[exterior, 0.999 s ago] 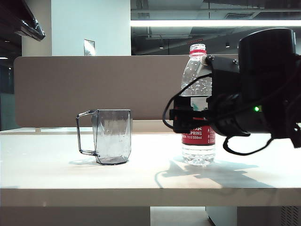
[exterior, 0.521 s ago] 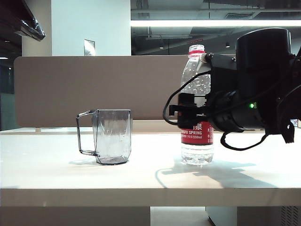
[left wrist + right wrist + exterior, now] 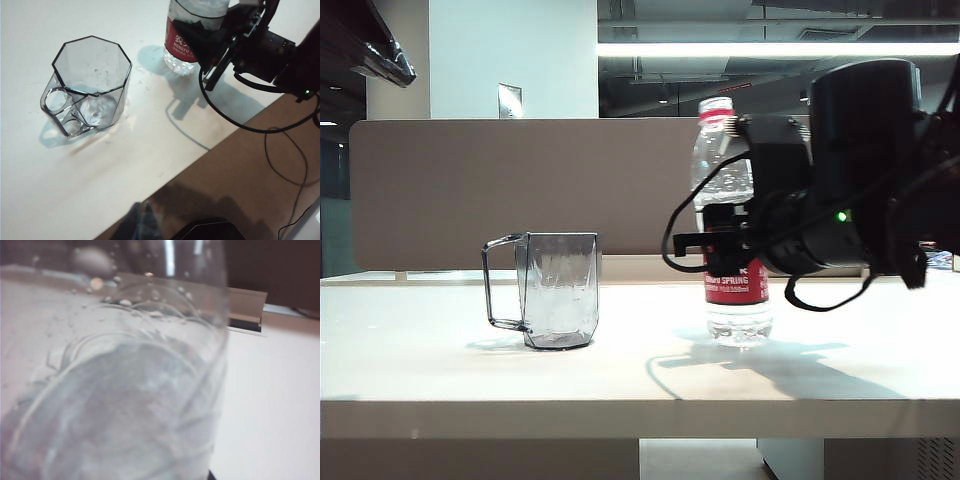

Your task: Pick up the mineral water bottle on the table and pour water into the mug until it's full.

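While the right gripper (image 3: 715, 243) clamps the tall clear red-labelled plastic bottle (image 3: 732, 215), slightly tilted, the smoky-grey faceted mug (image 3: 558, 289) stands apart; left gripper idle.

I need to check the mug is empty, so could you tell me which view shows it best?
The left wrist view: it looks down into the mug. The exterior view shows it side-on; the right wrist view misses it.

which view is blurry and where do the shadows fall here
Right wrist view: the mineral water bottle fills the frame, soft and out of focus. Exterior view: sharp; overhead strip light, the right gripper at the bottle backlit and dark, its shadow on the table below. Left wrist view: sharp; the mug throws a faint bluish shadow.
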### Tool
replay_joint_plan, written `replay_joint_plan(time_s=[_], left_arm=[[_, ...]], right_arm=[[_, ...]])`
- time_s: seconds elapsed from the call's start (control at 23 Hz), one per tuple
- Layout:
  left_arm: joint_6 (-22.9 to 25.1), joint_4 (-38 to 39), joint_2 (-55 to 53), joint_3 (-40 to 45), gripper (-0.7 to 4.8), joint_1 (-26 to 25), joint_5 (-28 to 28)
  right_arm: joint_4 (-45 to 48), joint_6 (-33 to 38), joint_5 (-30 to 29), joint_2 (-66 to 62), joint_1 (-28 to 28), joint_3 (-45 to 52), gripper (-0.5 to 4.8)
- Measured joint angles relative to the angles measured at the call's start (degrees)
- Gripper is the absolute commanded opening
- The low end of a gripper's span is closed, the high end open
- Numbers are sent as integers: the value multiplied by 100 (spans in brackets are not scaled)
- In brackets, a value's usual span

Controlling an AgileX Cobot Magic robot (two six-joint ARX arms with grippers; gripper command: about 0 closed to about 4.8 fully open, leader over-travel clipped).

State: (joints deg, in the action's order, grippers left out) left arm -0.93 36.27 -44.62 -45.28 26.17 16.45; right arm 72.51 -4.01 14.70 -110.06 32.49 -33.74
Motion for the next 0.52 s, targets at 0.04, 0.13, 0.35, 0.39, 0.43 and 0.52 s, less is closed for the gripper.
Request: replay_joint_plan(time_s=[0.04, 0.13, 0.35, 0.39, 0.43, 0.52], left_arm=[[0, 0, 0, 0, -5, 0, 0], [0, 0, 0, 0, -5, 0, 0], [0, 0, 0, 0, -5, 0, 0], [0, 0, 0, 0, -5, 0, 0], [0, 0, 0, 0, -5, 0, 0], [0, 0, 0, 0, -5, 0, 0]], right_arm=[[-122, -127, -11, 17, 0, -59, 202], [-385, -376, -35, 87, 0, -153, 202], [-1515, -1637, 9, 402, 2, -483, 202], [-1768, -2061, 50, 466, 2, -553, 202], [-1869, -2330, 90, 490, 2, -577, 202], [-2046, -2824, 190, 542, 2, -597, 202]])
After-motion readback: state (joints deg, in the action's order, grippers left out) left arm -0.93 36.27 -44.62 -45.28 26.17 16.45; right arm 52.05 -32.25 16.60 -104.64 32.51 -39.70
